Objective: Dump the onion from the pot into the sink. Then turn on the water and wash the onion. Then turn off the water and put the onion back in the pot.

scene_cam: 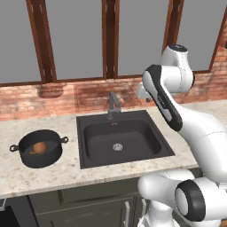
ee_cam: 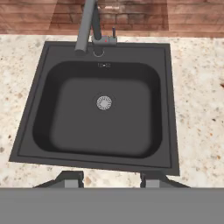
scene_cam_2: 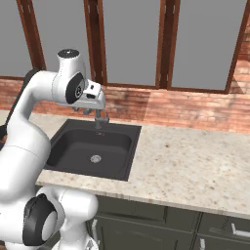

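Currently, we find the tool [ee_cam: 112, 178] open and empty, poised above the sink [scene_cam: 88, 122] at frame centre. The onion [scene_cam: 40, 147] sits inside the pot [scene_cam: 41, 155] on the surface, lower left, well apart from the tool.

Orange-brown onion [scene_cam: 39, 147] in black pot [scene_cam: 41, 156], upright on counter left of black sink [scene_cam: 91, 156].

Left and right base views taken from behind the arm, facing forward and down, sharing the sink [scene_cam: 124, 138] and faucet [scene_cam: 113, 105]. Hand view set close above, looking straight down into the basin.
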